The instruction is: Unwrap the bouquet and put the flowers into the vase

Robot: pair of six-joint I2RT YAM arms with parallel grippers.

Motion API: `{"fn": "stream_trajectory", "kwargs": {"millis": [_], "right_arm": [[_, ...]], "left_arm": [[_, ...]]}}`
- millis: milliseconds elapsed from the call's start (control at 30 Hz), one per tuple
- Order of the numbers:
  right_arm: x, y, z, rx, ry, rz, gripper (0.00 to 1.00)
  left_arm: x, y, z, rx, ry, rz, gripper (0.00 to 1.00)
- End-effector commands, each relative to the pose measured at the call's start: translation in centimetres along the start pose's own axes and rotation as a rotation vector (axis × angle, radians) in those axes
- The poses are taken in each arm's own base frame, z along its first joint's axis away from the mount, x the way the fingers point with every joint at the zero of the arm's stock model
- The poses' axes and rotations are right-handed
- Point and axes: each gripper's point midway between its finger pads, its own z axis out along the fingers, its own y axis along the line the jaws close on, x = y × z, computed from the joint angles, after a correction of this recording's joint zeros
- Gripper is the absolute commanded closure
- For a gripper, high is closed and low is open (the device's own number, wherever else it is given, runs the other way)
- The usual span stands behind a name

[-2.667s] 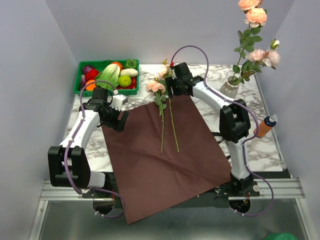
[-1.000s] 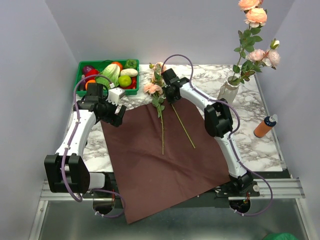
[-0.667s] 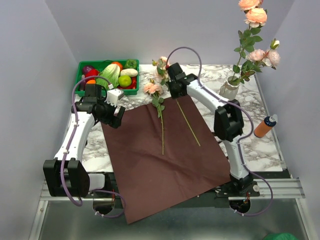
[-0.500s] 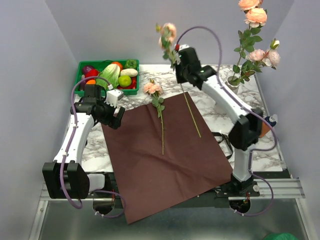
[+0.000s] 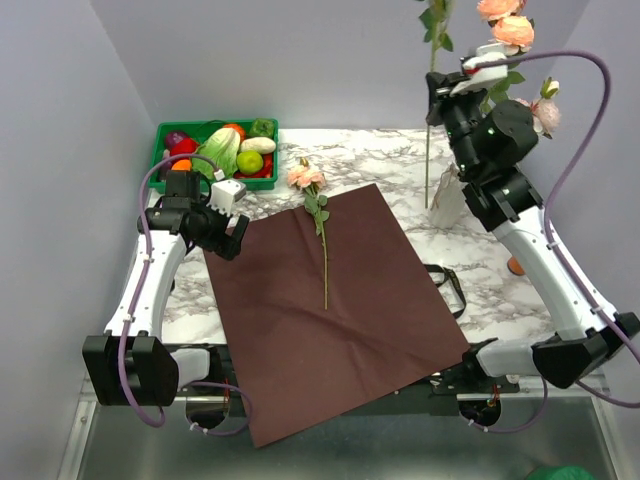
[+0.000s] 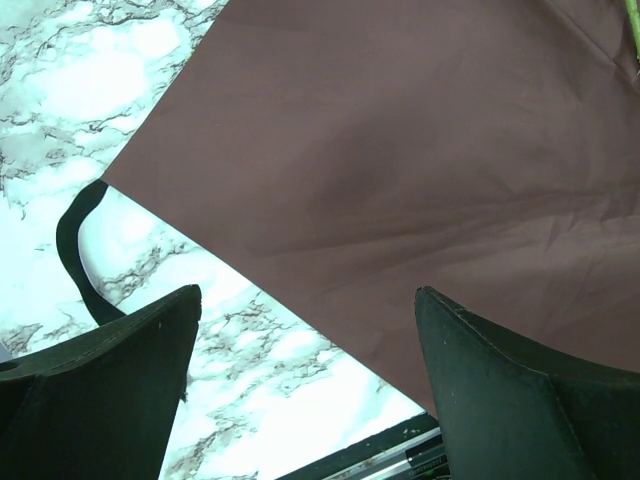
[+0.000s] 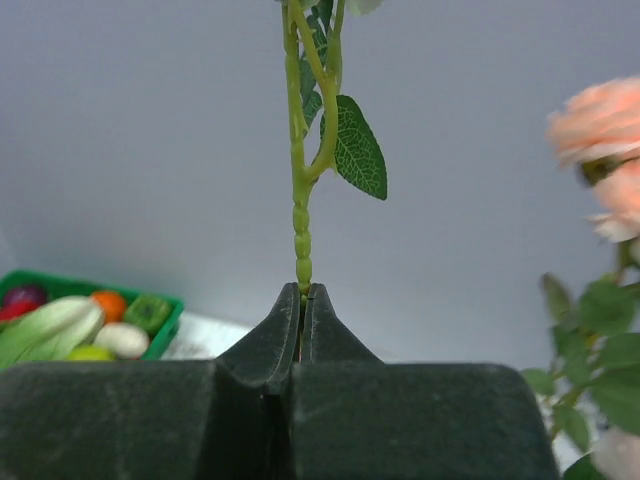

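Green tray of vegetables sat far left on the marble table. My left hand hung spread wide over the maroon paper sheet, holding nothing. A loose rose lay along the sheet's middle. My right hand, up high, pinched a second rose by its stem, upright, its lower end near the vase where other roses stood.

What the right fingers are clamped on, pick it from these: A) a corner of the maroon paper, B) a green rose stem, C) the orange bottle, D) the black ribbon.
B: in the right wrist view the right fingers are pressed shut on a green rose stem that rises upright between them, with a leaf above.
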Motion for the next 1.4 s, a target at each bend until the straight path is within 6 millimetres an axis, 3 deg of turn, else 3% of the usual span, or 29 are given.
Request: {"fn": "stream_trajectory", "kwargs": {"millis": [0, 33, 167, 400, 667, 1233, 1267, 1367], "right_arm": [[-6.9, -4.7, -1.8, 0.137, -0.312, -0.076, 0.99], [-6.8, -5.7, -2.1, 0.166, -0.33, -0.086, 0.99], [-10.1, -8.9, -3.7, 0.284, -0.477, -0.128, 0.99], [-11.5, -10.9, -2.9, 0.33, -0.515, -0.167, 0.99], [-7.4, -11.5, -1.7, 0.335, -0.436, -0.174, 0.99], [0.9, -11.7, -0.4, 0.325, -0.283, -0.164, 0.99], [1.5, -11.7, -0.1, 0.326, -0.266, -0.161, 0.97], [2.8, -12.4, 0.1, 0.368, -0.196, -0.118, 0.75]], "left_arm": [[-0.1, 0.0, -0.4, 0.002, -0.002, 0.0, 0.03], [-0.2, 0.0, -0.3, 0.004, -0.002, -0.002, 0.03], [-0.5, 0.2, 0.2, 0.016, 0.009, -0.008, 0.03], [-1.2, 0.7, 0.7, 0.02, 0.022, -0.015, 0.03], [-1.2, 1.0, 1.8, 0.03, 0.041, -0.029, 0.03], [-0.9, 1.2, 2.0, 0.025, 0.053, -0.027, 0.03], [-0.9, 1.1, 2.0, 0.024, 0.054, -0.028, 0.03], [-0.8, 1.2, 1.9, 0.018, 0.052, -0.024, 0.03]]}}
